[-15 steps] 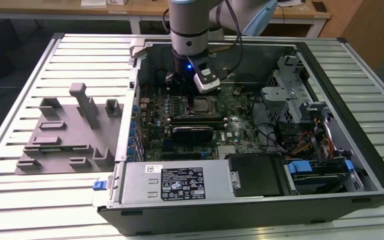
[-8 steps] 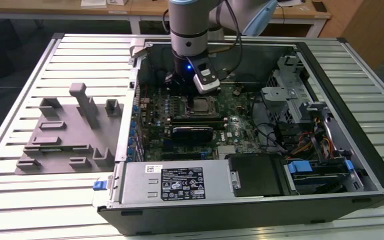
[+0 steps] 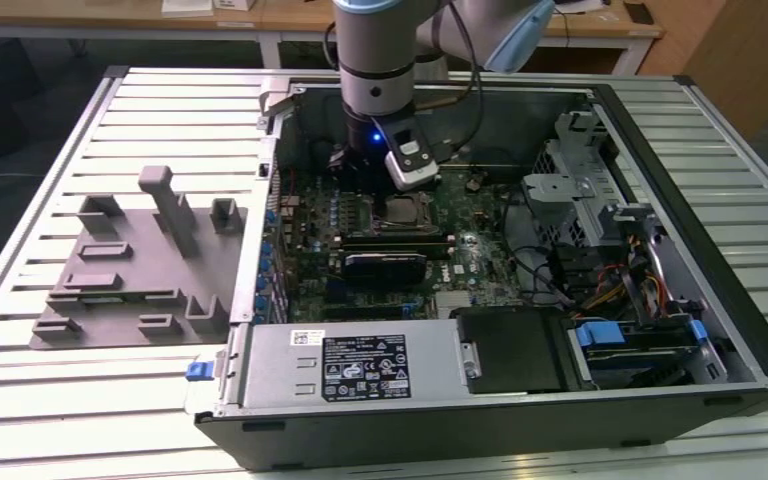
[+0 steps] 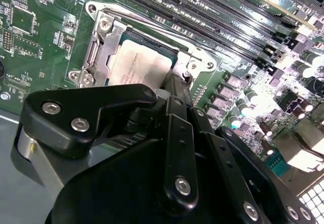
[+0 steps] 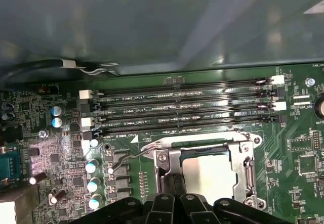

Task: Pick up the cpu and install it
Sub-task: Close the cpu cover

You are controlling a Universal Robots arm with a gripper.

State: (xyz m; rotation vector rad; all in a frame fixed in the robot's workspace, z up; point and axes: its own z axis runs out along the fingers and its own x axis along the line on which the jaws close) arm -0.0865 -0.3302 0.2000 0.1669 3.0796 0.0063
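**Operator:** Where is the cpu?
**Manual:** You find the cpu (image 3: 402, 210) just above the centre of the exterior view. It lies inside the socket frame (image 5: 249, 168).
**Operator:** And the gripper?
**Manual:** Your gripper (image 5: 173, 182) is closed on nothing, with its tip at the cpu's edge.

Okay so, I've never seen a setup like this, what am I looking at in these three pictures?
A robot arm reaches down into an open computer case lying on a slatted metal table. One picture comes from a camera off the arm; the two close-ups come from cameras riding at its wrist. The black gripper hangs close over the cpu, the silver square sitting in its metal socket frame on the green motherboard. The gripper does not hold the chip. A grey plastic fixture lies beside the case, on the exterior view's left.
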